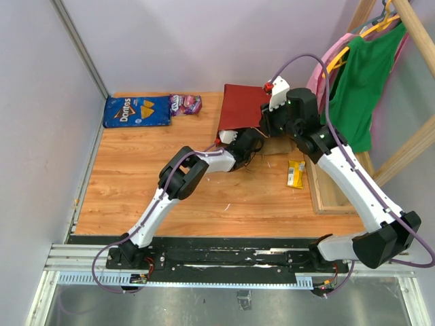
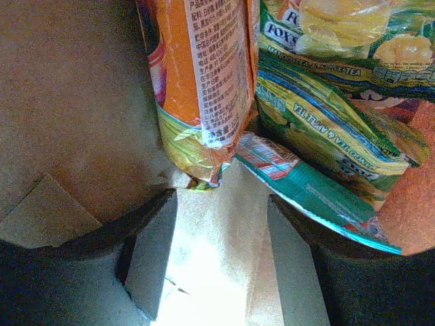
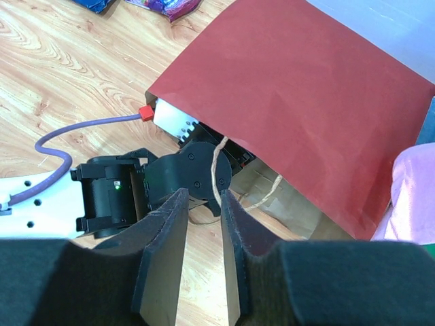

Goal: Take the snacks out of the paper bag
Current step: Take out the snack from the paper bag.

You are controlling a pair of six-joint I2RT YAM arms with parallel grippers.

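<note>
Red paper bag (image 1: 241, 107) lying on the wood table (image 1: 136, 183), lilac walls (image 1: 170, 41) around
Left gripper (image 2: 219, 207) is inside it, fingers apart near an orange packet (image 2: 197, 81); right gripper (image 3: 204, 197) pinches the handle (image 3: 216, 166); Doritos bag (image 1: 136, 111) already out, back-left corner

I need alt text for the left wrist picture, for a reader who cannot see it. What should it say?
Inside the brown paper bag, the left tool is open in front of snack packets: an orange packet, two green candy packets and a teal packet under the green ones. Nothing is between its dark fingers.
</note>
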